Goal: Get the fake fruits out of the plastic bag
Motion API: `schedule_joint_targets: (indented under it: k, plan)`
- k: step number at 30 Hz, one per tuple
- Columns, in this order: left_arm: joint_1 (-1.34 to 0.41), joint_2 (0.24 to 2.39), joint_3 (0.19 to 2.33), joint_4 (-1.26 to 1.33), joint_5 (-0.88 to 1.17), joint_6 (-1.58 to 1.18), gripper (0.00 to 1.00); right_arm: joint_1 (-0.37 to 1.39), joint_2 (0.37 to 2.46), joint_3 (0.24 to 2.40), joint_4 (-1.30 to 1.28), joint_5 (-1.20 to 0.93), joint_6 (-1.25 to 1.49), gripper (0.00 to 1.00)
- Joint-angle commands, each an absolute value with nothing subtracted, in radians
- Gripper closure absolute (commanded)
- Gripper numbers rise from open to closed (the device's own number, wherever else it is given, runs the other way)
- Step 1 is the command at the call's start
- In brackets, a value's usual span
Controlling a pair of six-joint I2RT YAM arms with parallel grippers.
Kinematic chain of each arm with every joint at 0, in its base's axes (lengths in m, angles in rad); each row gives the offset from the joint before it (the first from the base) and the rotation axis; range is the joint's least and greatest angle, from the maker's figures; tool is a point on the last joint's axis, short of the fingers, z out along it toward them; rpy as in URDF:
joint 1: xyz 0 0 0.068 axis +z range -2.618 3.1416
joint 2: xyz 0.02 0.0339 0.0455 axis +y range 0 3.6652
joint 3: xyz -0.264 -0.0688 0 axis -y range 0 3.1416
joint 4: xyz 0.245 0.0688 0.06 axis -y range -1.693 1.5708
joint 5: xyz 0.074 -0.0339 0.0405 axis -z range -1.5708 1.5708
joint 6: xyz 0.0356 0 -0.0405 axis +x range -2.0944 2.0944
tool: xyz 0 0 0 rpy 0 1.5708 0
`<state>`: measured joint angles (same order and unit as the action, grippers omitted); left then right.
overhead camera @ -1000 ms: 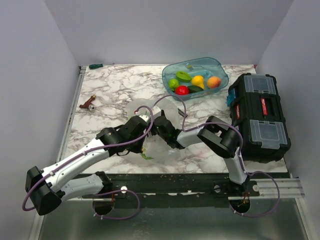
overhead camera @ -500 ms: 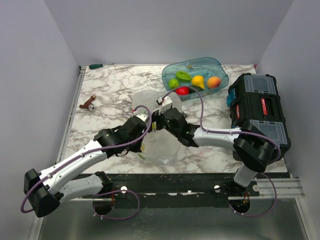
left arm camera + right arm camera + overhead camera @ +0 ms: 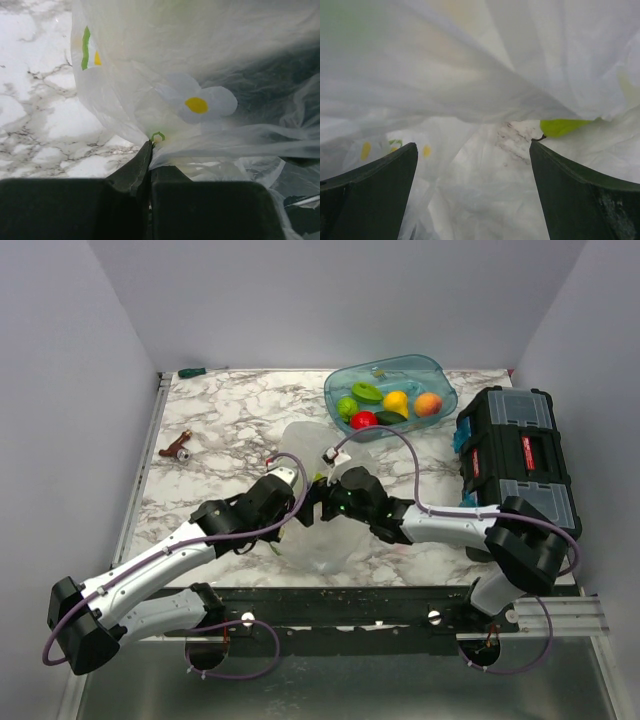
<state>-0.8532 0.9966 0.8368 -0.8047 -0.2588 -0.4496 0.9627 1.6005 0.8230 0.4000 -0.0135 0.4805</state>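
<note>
**Both grippers at the bag: left pinching, right spread inside the film**

We note the left gripper [image 3: 150, 152] with its jaws pressed together. A fold of the plastic bag [image 3: 150, 75] is caught between the tips. From that pinch the thin see-through film rises and fans out. It carries a white flower print with a yellow centre and a small green-and-yellow mark.

The right gripper [image 3: 472, 150] stands with its jaws wide apart and nothing between them. Its wrist view shows pale, crinkled film above, below and ahead of the fingers [image 3: 370, 192]. A bright green patch [image 3: 565, 127] shows just by the right finger's tip. We cannot tell whether it is print or a fruit.

From above, the two grippers meet tip to tip at the middle of the marble table [image 3: 220, 410]. The left gripper [image 3: 298, 490] comes in from the left and the right gripper [image 3: 325, 502] from the right. The bag [image 3: 330, 545] is bunched around both of them.

The fake fruits [image 3: 396, 402] that we can make out lie in the teal tub [image 3: 390, 370] at the far edge, right beside the bag. They are light green, dark green, red and yellow. An orange peach-like ball [image 3: 428, 403] lies in the tub with them.

A black toolbox [image 3: 520, 470] sits at the right edge.
</note>
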Motion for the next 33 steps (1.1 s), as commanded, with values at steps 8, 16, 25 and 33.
schedule_joint_targets:
  k: [8, 16, 25, 33]
  plan:
    - [-0.86, 0.935, 0.829, -0.661, -0.304, -0.186, 1.0, 0.972, 1.68, 0.761, 0.691, 0.202, 0.354, 0.05]
    - [-0.861, 0.888, 0.77, -0.554, -0.276, -0.089, 1.0, 0.986, 1.831, 0.745, 0.978, 0.366, 0.303, 0.05]
    - [-0.861, 0.906, 0.772, -0.531, -0.233, -0.089, 1.0, 0.997, 1.967, 0.797, 1.155, 0.469, 0.289, 0.02]
    - [-0.861, 0.884, 0.763, -0.5, -0.174, -0.071, 1.0, 1.002, 2.097, 0.896, 1.208, 0.498, 0.276, 0.0]
